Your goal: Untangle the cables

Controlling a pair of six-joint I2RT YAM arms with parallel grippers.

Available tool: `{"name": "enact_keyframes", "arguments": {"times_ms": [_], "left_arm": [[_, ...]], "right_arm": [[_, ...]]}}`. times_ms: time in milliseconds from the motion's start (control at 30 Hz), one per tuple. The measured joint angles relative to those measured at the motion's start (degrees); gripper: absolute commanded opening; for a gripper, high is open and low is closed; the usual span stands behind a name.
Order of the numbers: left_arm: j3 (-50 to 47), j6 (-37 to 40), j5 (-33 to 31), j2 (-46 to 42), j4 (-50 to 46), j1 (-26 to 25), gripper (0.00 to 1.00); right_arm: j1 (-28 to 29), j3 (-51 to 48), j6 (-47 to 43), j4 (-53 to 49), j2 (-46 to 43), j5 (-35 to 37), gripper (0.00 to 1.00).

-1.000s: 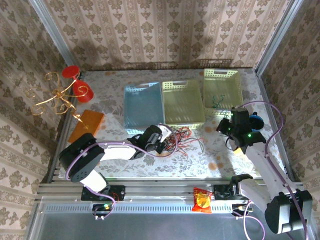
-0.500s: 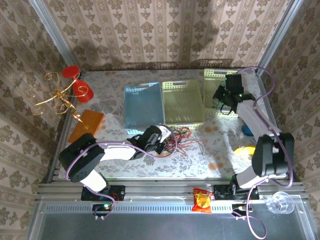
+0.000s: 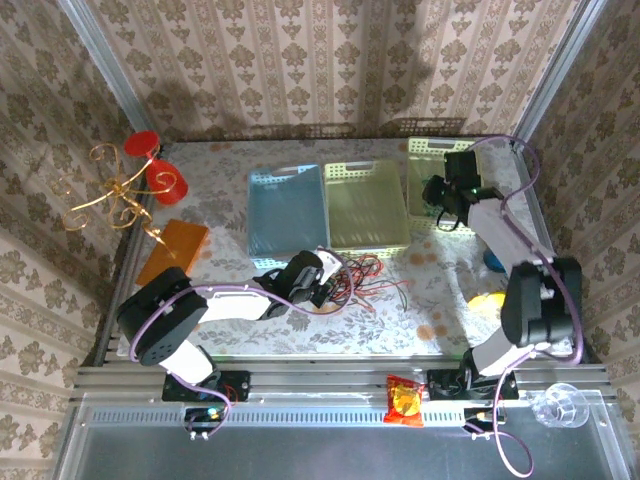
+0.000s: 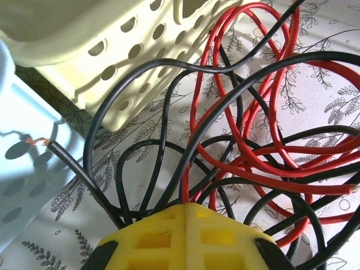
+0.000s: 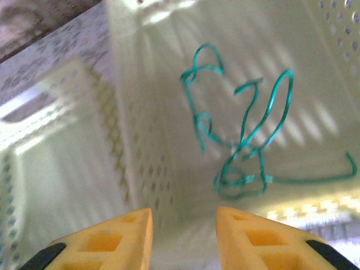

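Left tool [image 4: 186,216], clamped closed, touches the tangled thin red and black cables [image 4: 253,152] just beside the perforated cream plastic basket [image 4: 112,62] edge. Right tool [image 5: 184,222], fingers parted and empty, hangs above the thin green cable [image 5: 242,140] inside the walled pale plastic basket [image 5: 140,140].

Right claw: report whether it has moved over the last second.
Yes. The right claw moved up the top view, from the table on the near side of the right basket to over it.

Bright, uneven light, distinct shadows; left wrist view crisp, right wrist view motion-blurred, washed out.
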Motion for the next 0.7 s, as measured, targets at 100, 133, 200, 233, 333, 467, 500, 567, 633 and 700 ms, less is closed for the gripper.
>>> {"name": "enact_keyframes", "arguments": {"times_ms": [100, 133, 200, 233, 333, 467, 500, 567, 633, 700], "left_arm": [[0.0, 0.0, -0.8, 0.0, 0.0, 0.0, 0.00], [0.0, 0.0, -0.9, 0.0, 0.0, 0.0, 0.00], [0.0, 0.0, -1.1, 0.0, 0.1, 0.0, 0.00], [0.0, 0.0, -1.1, 0.0, 0.1, 0.0, 0.00], [0.0, 0.0, -1.1, 0.0, 0.1, 0.0, 0.00], [0.1, 0.0, -1.1, 0.0, 0.1, -0.1, 0.00], [0.1, 0.0, -1.1, 0.0, 0.1, -0.1, 0.00], [0.1, 0.0, -1.1, 0.0, 0.1, -0.1, 0.00], [0.1, 0.0, -1.2, 0.0, 0.1, -0.3, 0.00], [0.1, 0.0, -1.3, 0.0, 0.1, -0.4, 0.00]], "right_arm": [[5.7, -7.9, 0.1, -0.4, -9.9, -1.1, 0.37], [7.9, -10.4, 0.2, -0.7, -12.5, -2.0, 0.37], [11.2, -14.5, 0.3, -1.4, -15.6, -4.6, 0.38], [12.3, -16.5, 0.2, -1.7, -16.4, -5.9, 0.38], [14.4, -21.8, -0.2, -3.4, -17.0, -9.1, 0.38], [16.2, -23.3, -2.8, -6.8, -17.1, -12.0, 0.38], [16.4, -23.3, -3.4, -6.8, -17.3, -12.7, 0.38], [16.9, -23.3, -4.6, -7.1, -17.7, -14.3, 0.38], [17.2, -23.3, -5.2, -7.6, -17.8, -15.5, 0.38], [17.9, -23.3, -6.1, -8.0, -17.8, -16.2, 0.39]]}}
